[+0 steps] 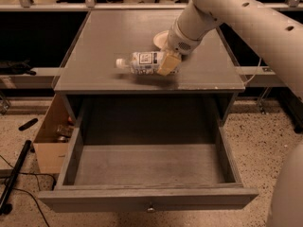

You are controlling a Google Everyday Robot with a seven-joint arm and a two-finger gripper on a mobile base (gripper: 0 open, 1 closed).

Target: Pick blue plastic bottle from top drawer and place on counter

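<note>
Hand (pixel 165 60) near front-centre of table (pixel 109 37), opening around base end of blue plastic bottle (pixel 144 62). One tan finger (pixel 169 64) shows in front, the other is hidden behind. Bottle on its side, cap pointing left, on or just above table surface, cannot tell if touching. Top drawer (pixel 149 167) open below, floor bare. Likely step: set down and release. Seat bottle fully, keep opening slowly, lift straight up without dragging. Lying sideways, it could roll toward front edge and drop into drawer. Mind white round thing (pixel 160 38) just behind hand.
</note>
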